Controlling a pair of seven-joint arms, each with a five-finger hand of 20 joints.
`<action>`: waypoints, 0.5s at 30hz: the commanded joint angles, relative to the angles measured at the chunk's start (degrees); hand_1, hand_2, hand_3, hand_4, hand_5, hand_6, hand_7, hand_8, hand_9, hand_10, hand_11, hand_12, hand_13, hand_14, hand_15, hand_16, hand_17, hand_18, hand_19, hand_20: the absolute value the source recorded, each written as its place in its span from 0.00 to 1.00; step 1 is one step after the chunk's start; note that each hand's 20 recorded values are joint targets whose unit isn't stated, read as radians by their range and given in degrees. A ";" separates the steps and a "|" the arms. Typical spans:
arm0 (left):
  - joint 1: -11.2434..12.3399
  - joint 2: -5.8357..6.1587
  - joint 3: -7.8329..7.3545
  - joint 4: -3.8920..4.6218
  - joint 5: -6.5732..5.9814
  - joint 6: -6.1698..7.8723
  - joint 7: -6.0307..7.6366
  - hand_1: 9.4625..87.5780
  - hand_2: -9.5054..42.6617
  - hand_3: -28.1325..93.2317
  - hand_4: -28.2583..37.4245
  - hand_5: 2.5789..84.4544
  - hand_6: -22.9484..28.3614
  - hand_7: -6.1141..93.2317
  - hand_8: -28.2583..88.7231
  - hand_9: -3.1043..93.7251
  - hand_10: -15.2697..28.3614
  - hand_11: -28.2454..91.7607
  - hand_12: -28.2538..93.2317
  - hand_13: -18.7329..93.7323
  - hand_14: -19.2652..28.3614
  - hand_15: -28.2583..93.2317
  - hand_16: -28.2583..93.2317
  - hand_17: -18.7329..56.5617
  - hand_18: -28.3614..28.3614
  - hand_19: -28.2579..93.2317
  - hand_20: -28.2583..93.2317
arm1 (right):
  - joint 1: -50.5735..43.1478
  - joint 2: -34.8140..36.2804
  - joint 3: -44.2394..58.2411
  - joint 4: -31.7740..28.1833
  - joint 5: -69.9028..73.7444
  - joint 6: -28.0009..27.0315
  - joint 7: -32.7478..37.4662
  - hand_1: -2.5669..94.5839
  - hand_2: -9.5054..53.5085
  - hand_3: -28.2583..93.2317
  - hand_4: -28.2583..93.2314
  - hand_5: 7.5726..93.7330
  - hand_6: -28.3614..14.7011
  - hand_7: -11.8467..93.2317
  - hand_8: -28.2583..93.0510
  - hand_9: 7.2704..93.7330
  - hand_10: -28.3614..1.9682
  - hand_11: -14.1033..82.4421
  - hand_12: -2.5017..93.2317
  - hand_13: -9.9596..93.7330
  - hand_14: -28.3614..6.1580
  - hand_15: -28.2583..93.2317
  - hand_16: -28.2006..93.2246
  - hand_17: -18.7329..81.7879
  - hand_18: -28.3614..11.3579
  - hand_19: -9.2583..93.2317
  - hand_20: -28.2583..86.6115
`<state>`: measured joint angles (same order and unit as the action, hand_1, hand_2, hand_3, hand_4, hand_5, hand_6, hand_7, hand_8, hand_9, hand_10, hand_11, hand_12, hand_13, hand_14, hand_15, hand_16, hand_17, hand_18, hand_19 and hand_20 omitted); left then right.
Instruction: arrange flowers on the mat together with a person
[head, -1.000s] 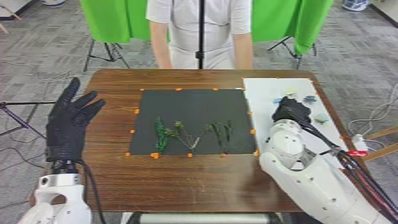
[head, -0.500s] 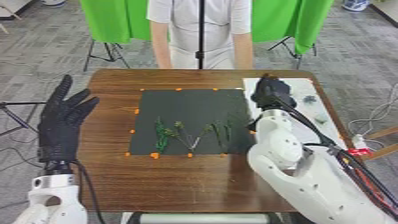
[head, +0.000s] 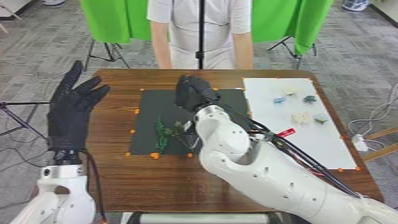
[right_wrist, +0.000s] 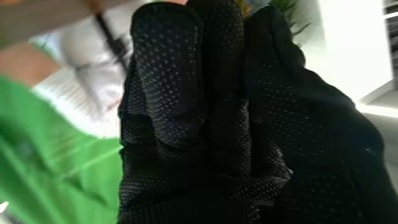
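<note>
Over the upper part of the dark mat (head: 160, 112) is my right hand (head: 194, 93), its arm crossing the mat's right side. In the right wrist view, the fingers and thumb of my right hand (right_wrist: 222, 115) close together at the tips on a flower (right_wrist: 282, 7) with green spiky leaves and a bit of orange, mostly hidden by the glove. Green leafy stems (head: 162, 135) lie on the mat's lower part, some covered by the arm. My left hand (head: 73, 112) is held open beside the table's left edge, fingers straight.
On the white sheet (head: 311, 147) at the right lie a yellowish flower (head: 290, 92), a blue one (head: 279, 100), a dark teal one (head: 309, 99), a cream one (head: 300, 118) and a pale green one (head: 321, 118). A person stands across the table, arms down.
My right hand has travelled left from the white sheet to above the dark mat, uncovering the flowers on the sheet. The left hand has shifted only slightly.
</note>
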<state>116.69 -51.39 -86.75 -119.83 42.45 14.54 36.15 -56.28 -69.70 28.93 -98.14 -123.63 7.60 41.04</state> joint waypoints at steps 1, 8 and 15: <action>-4.13 0.21 2.00 1.08 -1.21 -0.86 0.39 0.16 0.33 0.84 0.01 0.32 0.52 0.18 0.16 0.37 0.76 0.41 0.32 0.39 0.91 0.58 0.19 0.19 0.96 0.73 0.27 | 1.15 -4.10 -4.30 4.75 1.21 -1.91 -2.62 0.69 0.00 0.73 0.00 0.82 0.70 0.41 0.21 0.98 0.79 0.25 0.41 0.91 0.74 0.60 0.47 0.51 0.46 0.74 0.39; -3.95 0.52 2.19 0.94 -0.82 -0.84 -0.24 0.17 0.33 0.83 0.00 0.34 0.57 0.15 0.16 0.42 0.84 0.43 0.31 0.46 0.99 0.65 0.16 0.24 0.99 0.77 0.26 | 4.21 -4.64 -10.77 8.69 -0.82 -1.27 -5.07 0.70 0.00 0.71 0.00 0.80 0.73 0.46 0.17 0.97 0.81 0.27 0.40 0.90 0.76 0.63 0.45 0.52 0.49 0.72 0.41; -3.56 1.67 2.90 0.56 -1.67 0.29 0.69 0.20 0.36 0.80 0.00 0.37 0.64 0.08 0.18 0.45 0.99 0.40 0.31 0.56 1.00 0.66 0.08 0.36 1.00 0.94 0.00 | 4.73 -5.51 -12.91 9.13 -3.05 -1.49 -6.68 0.70 0.00 0.69 0.00 0.77 0.76 0.50 0.13 0.96 0.83 0.29 0.40 0.88 0.77 0.65 0.42 0.52 0.53 0.70 0.42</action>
<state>112.18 -50.76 -84.66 -119.07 42.01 14.20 36.14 -51.33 -73.60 15.49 -88.73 -123.37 6.18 36.57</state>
